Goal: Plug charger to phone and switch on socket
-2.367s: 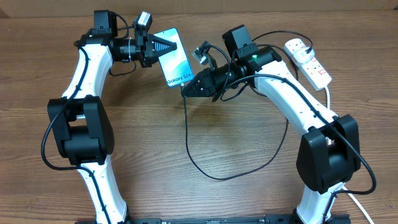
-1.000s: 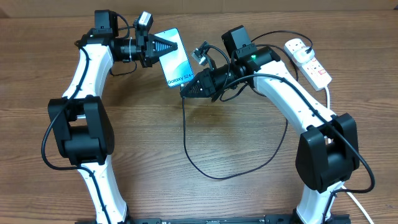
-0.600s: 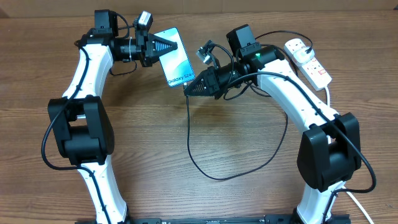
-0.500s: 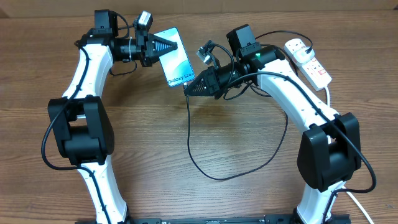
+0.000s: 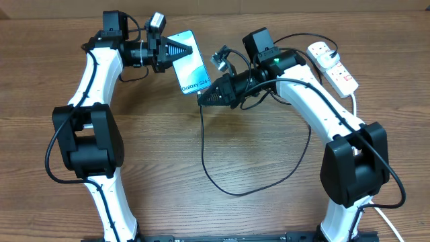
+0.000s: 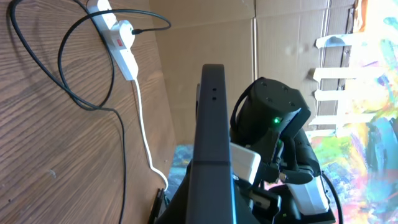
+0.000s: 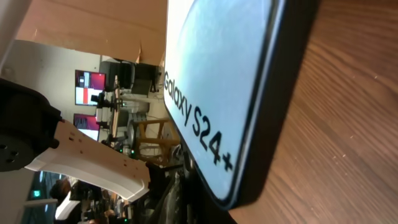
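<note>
The phone (image 5: 189,62), screen up with "Galaxy S24+" on it, is held by its upper left edge in my left gripper (image 5: 176,49), which is shut on it. In the left wrist view I see only its black edge (image 6: 211,130). My right gripper (image 5: 202,97) is at the phone's lower end, shut on the tip of the charger, whose black cable (image 5: 228,191) hangs from it. The connector tip itself shows between gripper and phone. In the right wrist view the phone's screen (image 7: 211,74) fills part of the frame, very close. The socket (image 5: 334,66) lies at the far right with the white plug (image 5: 321,48) in it.
The black cable loops wide over the middle of the wooden table (image 5: 168,154) and runs under my right arm to the socket. The socket's thick white cord (image 5: 354,101) trails down the right side. A cardboard wall (image 6: 205,31) stands behind the table.
My right gripper has shifted very slightly to the right at the phone's lower end, cable end still in it. The left arm and the phone have not moved.
</note>
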Robot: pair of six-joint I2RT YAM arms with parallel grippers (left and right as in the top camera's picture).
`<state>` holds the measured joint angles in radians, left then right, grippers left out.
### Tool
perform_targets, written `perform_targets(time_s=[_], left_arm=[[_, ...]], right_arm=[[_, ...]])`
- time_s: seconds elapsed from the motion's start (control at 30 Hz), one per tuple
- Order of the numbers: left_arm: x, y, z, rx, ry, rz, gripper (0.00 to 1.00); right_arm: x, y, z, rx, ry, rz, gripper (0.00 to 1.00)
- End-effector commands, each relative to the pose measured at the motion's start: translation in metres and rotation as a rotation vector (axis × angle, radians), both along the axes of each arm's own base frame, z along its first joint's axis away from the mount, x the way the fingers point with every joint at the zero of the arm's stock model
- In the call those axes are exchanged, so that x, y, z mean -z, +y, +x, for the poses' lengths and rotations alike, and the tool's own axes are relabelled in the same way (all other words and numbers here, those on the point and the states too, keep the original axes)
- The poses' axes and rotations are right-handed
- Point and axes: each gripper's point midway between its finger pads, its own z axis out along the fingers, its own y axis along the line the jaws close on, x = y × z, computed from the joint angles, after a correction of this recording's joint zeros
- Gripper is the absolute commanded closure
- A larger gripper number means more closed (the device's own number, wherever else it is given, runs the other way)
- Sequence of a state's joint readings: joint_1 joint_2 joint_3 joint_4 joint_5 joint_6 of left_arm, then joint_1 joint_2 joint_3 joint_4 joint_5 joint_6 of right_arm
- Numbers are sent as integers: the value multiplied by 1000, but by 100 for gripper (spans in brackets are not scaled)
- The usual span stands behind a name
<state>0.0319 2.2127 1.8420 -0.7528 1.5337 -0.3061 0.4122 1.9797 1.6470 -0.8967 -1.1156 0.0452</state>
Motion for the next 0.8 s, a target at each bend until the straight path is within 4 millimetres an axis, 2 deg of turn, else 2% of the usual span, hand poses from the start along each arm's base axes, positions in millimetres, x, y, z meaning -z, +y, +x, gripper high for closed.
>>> perform_targets(time_s=[0.0,0.77], left_arm=[[-17,-5,-5,32,-48,-43,96],[-17,-6,-6,35,-41,-43,96]], right_arm=[[4,3,-2,-16,-11,-1,96],[1,1,6,-6,-41,18,96]])
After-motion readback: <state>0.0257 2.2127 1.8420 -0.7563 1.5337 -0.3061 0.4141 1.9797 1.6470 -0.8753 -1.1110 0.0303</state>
